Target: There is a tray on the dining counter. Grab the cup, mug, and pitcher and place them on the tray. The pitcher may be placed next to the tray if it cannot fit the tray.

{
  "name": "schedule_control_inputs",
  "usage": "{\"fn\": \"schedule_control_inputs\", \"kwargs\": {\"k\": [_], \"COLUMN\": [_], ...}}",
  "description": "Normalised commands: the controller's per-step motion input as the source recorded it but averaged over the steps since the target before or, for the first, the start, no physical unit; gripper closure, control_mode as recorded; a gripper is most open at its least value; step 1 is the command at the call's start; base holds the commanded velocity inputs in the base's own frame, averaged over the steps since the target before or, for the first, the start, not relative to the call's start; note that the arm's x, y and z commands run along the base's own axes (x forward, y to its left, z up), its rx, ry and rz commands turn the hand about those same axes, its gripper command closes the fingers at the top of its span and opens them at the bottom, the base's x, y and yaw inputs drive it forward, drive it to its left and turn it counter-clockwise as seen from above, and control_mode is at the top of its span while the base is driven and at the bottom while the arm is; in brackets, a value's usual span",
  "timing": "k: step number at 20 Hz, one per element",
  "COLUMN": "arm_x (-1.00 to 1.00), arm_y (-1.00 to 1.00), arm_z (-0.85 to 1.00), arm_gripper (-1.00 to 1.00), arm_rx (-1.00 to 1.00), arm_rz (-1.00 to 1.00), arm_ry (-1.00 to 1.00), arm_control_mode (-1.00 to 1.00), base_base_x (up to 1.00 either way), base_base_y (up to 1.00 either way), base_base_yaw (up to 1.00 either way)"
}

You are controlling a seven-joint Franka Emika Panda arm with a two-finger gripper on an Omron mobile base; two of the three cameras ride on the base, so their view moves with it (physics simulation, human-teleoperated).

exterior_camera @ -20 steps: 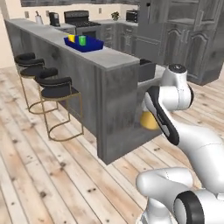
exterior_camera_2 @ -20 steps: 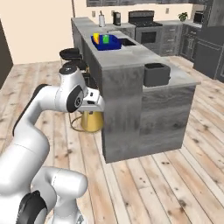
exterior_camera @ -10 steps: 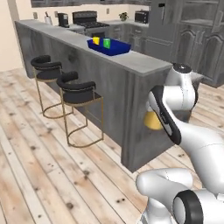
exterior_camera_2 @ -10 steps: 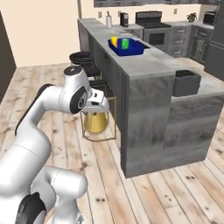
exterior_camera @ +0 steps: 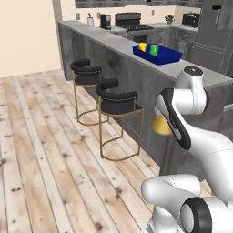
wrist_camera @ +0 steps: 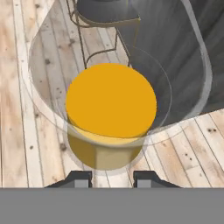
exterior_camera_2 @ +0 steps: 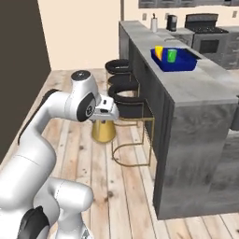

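Base driven further along the dining counter [exterior_camera_2: 196, 88] — gripper [wrist_camera: 112, 178] clasps the pitcher [exterior_camera_2: 103, 130]; tray [exterior_camera_2: 179, 63] holds cup [exterior_camera_2: 159, 52], mug [exterior_camera_2: 172, 55].

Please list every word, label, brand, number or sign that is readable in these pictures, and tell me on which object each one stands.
No readable text in any view.
The cup: only a yellow shape in the tray; any mark on it is too small to read.
The mug: plain green.
The pitcher: clear with orange fill, no label.
Far counter appliances: too blurred to read.
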Motion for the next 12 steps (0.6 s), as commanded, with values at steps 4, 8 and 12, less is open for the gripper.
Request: {"fn": "schedule_control_inputs", "kwargs": {"k": [4,8,12], "arm_x": [0.0,0.0,0.0], "arm_y": [0.0,0.0,0.0], "arm_z": [0.0,0.0,0.0], "arm_gripper": [1.0,1.0,1.0], "arm_rx": [0.0,0.0,0.0], "arm_rz": [0.0,0.0,0.0], "arm_ry": [0.0,0.0,0.0], "arm_control_mode": [1.0,1.0,1.0], "base_base_x": [0.8,0.96,1.0], "base_base_y": [0.0,0.0,-0.11], "base_base_yaw": [0.09,0.08,0.12]}}
